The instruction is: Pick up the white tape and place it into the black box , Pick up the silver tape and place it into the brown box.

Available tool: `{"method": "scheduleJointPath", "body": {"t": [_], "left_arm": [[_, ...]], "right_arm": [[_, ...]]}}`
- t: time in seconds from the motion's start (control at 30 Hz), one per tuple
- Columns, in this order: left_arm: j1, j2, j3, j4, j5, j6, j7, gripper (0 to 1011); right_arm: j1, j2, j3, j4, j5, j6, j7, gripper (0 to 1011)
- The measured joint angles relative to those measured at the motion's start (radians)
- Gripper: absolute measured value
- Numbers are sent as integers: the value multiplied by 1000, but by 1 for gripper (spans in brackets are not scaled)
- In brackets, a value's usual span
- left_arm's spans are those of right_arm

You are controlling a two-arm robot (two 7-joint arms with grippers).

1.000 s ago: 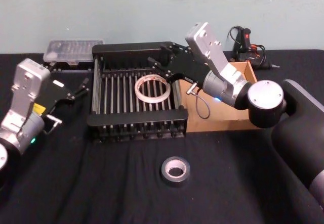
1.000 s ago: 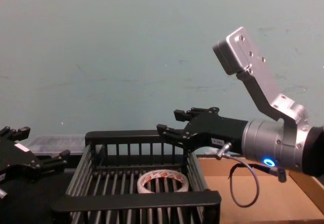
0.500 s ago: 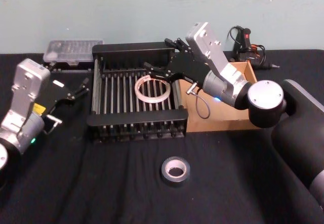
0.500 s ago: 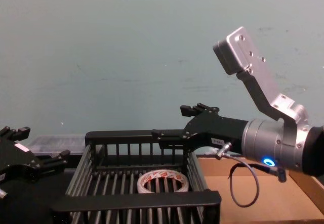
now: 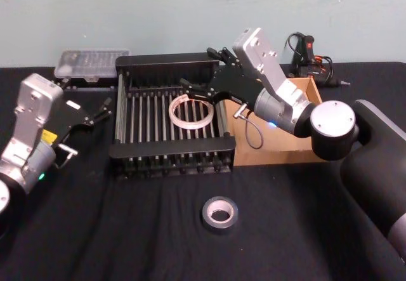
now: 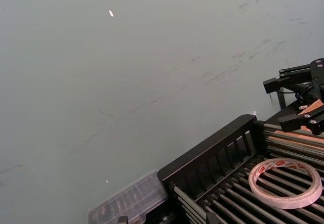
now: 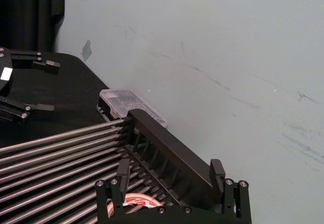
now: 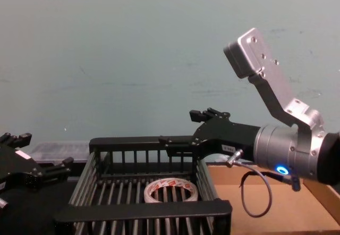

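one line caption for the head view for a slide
Open right gripper above white tape in black box; silver tape awaits.

The white tape point(image 5: 190, 111), a translucent roll with red-marked core, lies flat on the bars inside the black box point(image 5: 171, 150), while the silver tape point(image 5: 219, 212) lies flat on the table in front of that box, whose right side adjoins the shallow brown box point(image 5: 273, 151).

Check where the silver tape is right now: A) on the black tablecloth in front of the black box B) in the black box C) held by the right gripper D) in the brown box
A: the silver tape lies on the cloth in front of the black box, untouched; the white tape is the roll inside that box.
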Motion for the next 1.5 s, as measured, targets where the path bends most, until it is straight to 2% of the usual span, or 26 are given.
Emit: {"method": "scheduleJointPath", "body": {"t": [0.27, 0.5, 0.53, 0.6, 0.83, 1.03, 1.37, 1.5], "left_arm": [[0, 0, 0, 0, 0, 0, 0, 1001], [0, 0, 0, 0, 0, 0, 0, 1001], [0, 0, 0, 0, 0, 0, 0, 1001], [0, 0, 0, 0, 0, 0, 0, 1001], [0, 0, 0, 0, 0, 0, 0, 1001], [0, 0, 0, 0, 0, 0, 0, 1001], [0, 0, 0, 0, 0, 0, 0, 1001], [0, 0, 0, 0, 0, 0, 0, 1001]], "right_arm": [[-22, 20, 17, -42, 19, 4, 7, 1000], [-84, 71, 44, -157, 48, 38, 11, 1000], [-84, 71, 44, -157, 48, 38, 11, 1002], [-124, 99, 61, -218, 68, 59, 11, 1000], [-213, 156, 96, -338, 106, 100, 3, 1000], [-316, 215, 138, -468, 143, 138, -19, 1000], [-441, 281, 172, -606, 183, 219, -31, 1000], [-496, 312, 179, -665, 205, 268, -30, 1000]]}}
